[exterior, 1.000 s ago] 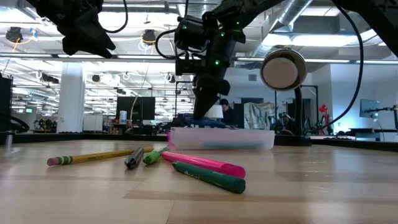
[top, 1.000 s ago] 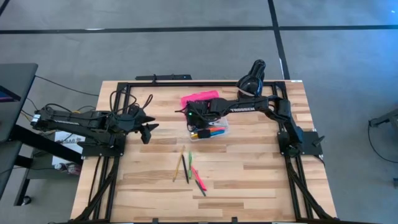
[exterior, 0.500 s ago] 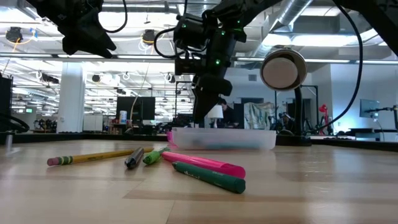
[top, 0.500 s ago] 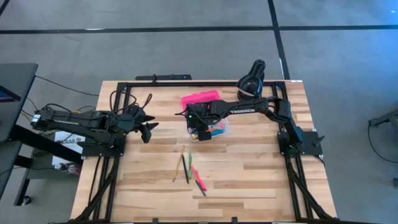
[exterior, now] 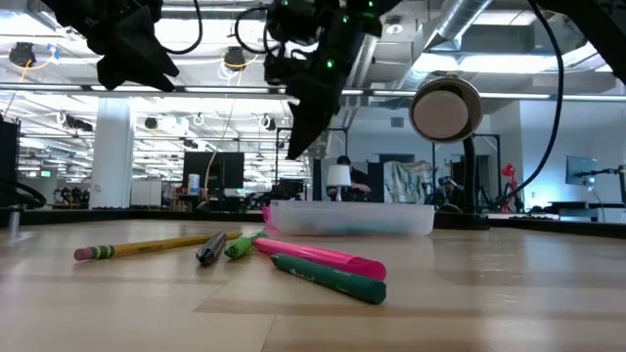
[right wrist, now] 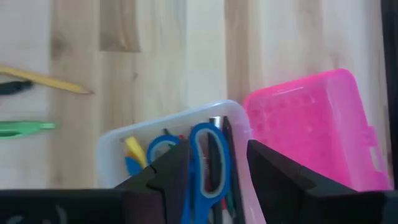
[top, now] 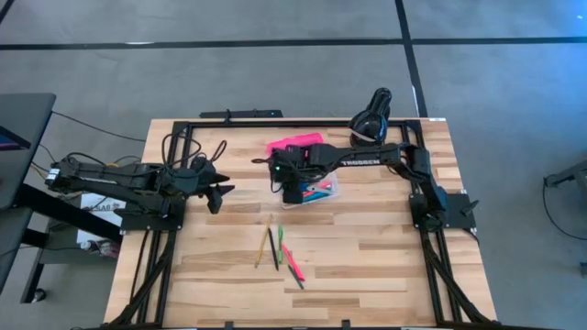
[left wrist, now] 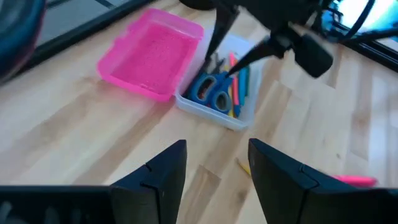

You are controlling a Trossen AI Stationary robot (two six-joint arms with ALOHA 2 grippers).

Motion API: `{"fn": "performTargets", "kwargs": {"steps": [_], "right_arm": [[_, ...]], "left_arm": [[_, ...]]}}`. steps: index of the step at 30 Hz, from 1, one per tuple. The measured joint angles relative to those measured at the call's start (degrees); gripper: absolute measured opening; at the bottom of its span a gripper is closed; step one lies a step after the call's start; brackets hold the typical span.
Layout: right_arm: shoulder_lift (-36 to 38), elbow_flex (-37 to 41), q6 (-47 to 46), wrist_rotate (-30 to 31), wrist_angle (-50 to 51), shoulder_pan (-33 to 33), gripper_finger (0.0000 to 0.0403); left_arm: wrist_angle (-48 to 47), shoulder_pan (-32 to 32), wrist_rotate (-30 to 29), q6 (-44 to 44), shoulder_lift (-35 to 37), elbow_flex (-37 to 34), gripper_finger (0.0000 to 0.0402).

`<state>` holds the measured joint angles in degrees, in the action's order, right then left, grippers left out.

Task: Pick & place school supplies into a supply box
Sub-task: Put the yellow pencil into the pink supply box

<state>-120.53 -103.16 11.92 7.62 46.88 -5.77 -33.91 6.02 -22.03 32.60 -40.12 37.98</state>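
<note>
Hovering over the supply box [top: 316, 191] — right claw [right wrist: 208, 168] open, left claw [left wrist: 214, 165] open too.

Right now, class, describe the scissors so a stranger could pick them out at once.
Find the bright pink lid on the wooden table; the clear box sits against it. Among the thin pens inside lie the scissors, the only item with looped blue handles.

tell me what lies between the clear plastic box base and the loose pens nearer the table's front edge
Bare wooden table, seen in the high view: nothing lies between the clear plastic box base and the loose pens.
</note>
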Motion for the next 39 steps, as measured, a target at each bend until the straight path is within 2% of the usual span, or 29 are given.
{"fn": "performTargets", "kwargs": {"steps": [8, 15, 23, 29, 39], "right_arm": [[-0.02, -4.97, -8.52, 0.07, 5.4, 3.72, 0.0138], [0.34, -5.2, -10.69, -0.1, 5.65, 9.63, 0.0129], [3.32, -4.82, -10.55, -0.17, 5.03, 12.06, 0.0119], [11.07, 2.82, -10.6, -0.03, -0.22, 11.2, 0.0117], [33.68, 24.79, -17.88, 0.9, -17.76, 13.22, 0.0117]], "left_arm": [[0.0, 0.0, 6.35, 0.05, -0.02, 0.0, 0.0166], [1.06, 0.28, 6.85, 1.03, -1.61, 0.0, 0.0166], [4.29, 1.92, 9.72, 0.35, -9.28, -0.02, 0.0166], [10.52, 4.31, 11.41, -0.37, -16.19, -0.02, 0.0166], [16.28, 9.88, 11.25, -3.8, -22.82, 0.0, 0.0166]]}}
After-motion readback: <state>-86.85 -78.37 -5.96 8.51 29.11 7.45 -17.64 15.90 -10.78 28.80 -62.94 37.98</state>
